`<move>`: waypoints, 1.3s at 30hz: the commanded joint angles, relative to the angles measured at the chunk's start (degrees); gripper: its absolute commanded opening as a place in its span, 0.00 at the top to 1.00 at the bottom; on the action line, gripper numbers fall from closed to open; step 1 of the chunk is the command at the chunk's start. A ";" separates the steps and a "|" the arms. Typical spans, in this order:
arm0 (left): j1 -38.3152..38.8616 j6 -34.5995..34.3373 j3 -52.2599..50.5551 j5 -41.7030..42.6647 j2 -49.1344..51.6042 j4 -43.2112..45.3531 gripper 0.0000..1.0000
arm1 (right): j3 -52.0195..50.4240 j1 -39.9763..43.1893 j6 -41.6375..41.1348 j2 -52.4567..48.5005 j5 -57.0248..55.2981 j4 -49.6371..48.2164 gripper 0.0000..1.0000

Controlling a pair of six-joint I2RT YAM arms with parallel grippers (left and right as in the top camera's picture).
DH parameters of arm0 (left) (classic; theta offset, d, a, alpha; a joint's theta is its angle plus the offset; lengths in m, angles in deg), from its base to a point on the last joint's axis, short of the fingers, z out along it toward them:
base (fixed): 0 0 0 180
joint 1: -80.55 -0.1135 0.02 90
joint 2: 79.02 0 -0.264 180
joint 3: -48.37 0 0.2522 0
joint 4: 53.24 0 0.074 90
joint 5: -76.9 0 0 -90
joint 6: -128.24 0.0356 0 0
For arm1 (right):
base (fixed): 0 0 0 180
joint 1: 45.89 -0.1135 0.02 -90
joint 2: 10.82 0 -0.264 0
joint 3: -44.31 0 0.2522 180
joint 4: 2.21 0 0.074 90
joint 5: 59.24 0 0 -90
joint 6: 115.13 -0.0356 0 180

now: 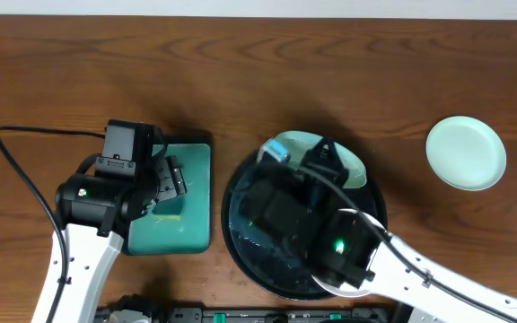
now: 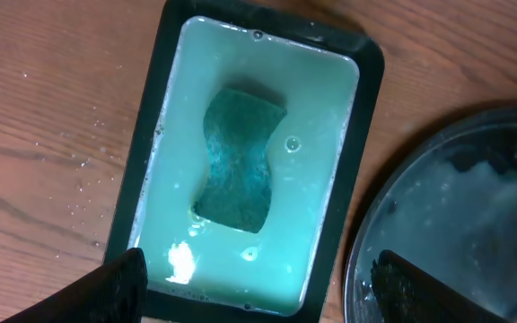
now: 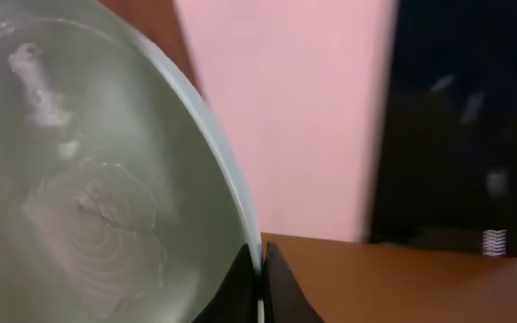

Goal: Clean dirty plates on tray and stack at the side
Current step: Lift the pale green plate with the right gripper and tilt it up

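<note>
My right gripper (image 3: 263,256) is shut on the rim of a pale mint-green plate (image 3: 88,179) that carries faint whitish smears. In the overhead view this plate (image 1: 353,166) is held tilted over the far side of the black tray (image 1: 232,224), with the right gripper (image 1: 319,160) at its edge. A second mint-green plate (image 1: 466,152) lies flat on the table at the right. I cannot make out the white plate. My left gripper (image 2: 260,262) is open and empty above the green tray; it also shows in the overhead view (image 1: 170,184).
The green rectangular tray (image 1: 196,170) holds milky water (image 2: 321,135) and a dark teal sponge (image 2: 238,161). The wet black tray's rim (image 2: 359,260) lies just right of it. A black cable (image 1: 25,170) loops at the left.
</note>
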State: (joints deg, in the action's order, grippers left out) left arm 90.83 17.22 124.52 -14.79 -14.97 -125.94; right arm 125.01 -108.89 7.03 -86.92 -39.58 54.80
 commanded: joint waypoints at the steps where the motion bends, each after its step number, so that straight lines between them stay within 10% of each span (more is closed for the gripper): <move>1: -0.20 -0.24 0.63 -0.70 0.31 0.04 0.19 | 0.68 -4.20 10.60 -0.59 -14.23 -2.38 0.99; 24: -0.20 -0.24 0.63 -0.94 0.33 0.31 0.19 | 0.68 -7.93 19.78 -1.49 -16.85 -7.10 0.99; 39: -0.20 -0.26 0.61 -0.92 0.33 -0.70 0.19 | 0.66 -6.49 8.72 -2.34 -13.33 -9.88 0.99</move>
State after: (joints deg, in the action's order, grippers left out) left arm 90.83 17.22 124.52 -14.94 -14.93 -126.07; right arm 124.97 -114.97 18.72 -89.67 -50.25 46.01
